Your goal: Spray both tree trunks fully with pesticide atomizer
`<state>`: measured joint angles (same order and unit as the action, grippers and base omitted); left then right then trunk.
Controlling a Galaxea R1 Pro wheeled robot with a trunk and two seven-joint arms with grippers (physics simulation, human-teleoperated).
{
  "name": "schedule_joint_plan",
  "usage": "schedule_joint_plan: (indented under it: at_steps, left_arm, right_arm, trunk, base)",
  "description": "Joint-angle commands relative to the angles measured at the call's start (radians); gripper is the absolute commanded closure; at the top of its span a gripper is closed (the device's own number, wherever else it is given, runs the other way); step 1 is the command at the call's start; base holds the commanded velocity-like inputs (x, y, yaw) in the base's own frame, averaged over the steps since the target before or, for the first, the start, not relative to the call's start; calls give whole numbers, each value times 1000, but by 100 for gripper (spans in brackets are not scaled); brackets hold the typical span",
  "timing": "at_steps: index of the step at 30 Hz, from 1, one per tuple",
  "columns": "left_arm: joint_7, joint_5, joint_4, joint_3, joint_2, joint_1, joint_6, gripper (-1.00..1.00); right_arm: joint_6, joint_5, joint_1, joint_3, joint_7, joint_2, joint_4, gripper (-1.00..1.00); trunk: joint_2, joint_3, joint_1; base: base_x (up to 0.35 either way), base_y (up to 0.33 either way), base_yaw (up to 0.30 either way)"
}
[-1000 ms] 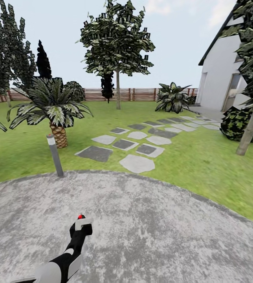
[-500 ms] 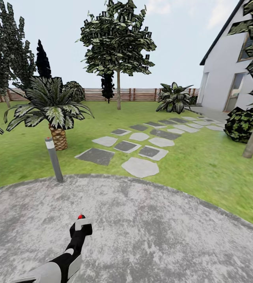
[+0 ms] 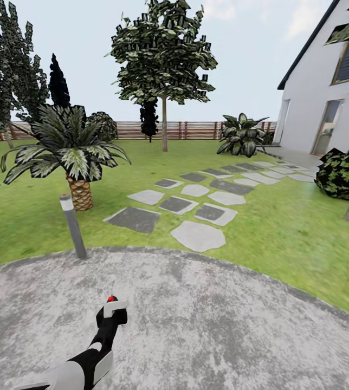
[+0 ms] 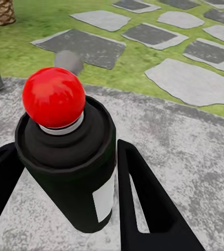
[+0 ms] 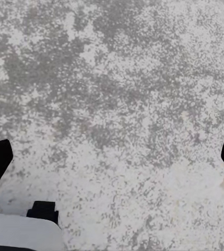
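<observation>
Atomizer (image 4: 72, 157) clamped between left hand (image 4: 65, 198) fingers.

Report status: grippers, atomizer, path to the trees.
Left gripper shut on pesticide atomizer. Right gripper open over paving. Tree trunk far ahead across the lawn; bollard light left of path.

A round patch of mottled grey paving (image 3: 207, 330) fills the foreground, edged by green lawn (image 3: 283, 227). A short grey post light (image 3: 72, 226) stands at the paving's rim. Beyond it grows a low palm (image 3: 69, 149) with a scaly trunk. Flat stepping stones (image 3: 199, 235), some pale and some dark, run across the grass toward a white house (image 3: 318, 103) with a dark roof edge and a glazed door. A wooden slat fence (image 3: 191, 130) closes the far side, under a pale, hazy blue sky (image 3: 250, 49).
</observation>
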<state>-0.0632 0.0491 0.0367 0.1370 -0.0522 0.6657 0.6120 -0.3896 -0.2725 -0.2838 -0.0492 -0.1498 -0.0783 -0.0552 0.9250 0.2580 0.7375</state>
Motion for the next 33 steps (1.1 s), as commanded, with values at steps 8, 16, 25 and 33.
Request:
schedule_joint_plan:
  at_steps: [8, 16, 25, 33]
  left_arm:
    - [0, 0, 0, -1, -1, 0, 0, 100]
    - [0, 1, -1, -1, -1, 0, -1, 100]
    - [0, 1, -1, -2, -3, 0, -25, 100]
    - [0, 0, 0, -2, -3, 0, -65, 100]
  right_arm:
    - [0, 0, 0, 0, 0, 0, 0, -100]
    - [0, 0, 0, 0, -1, 0, 0, -100]
    - [0, -1, 0, 0, -1, 0, 0, -100]
    - [0, -1, 0, 0, -1, 0, 0, -100]
  trunk:
    - [0, 0, 0]
    - [0, 0, 0]
    - [0, 0, 0]
    - [0, 0, 0]
  base:
    - [350, 130, 0]
    - [350, 61, 0]
    - [350, 4, 0]
    - [350, 0, 0]
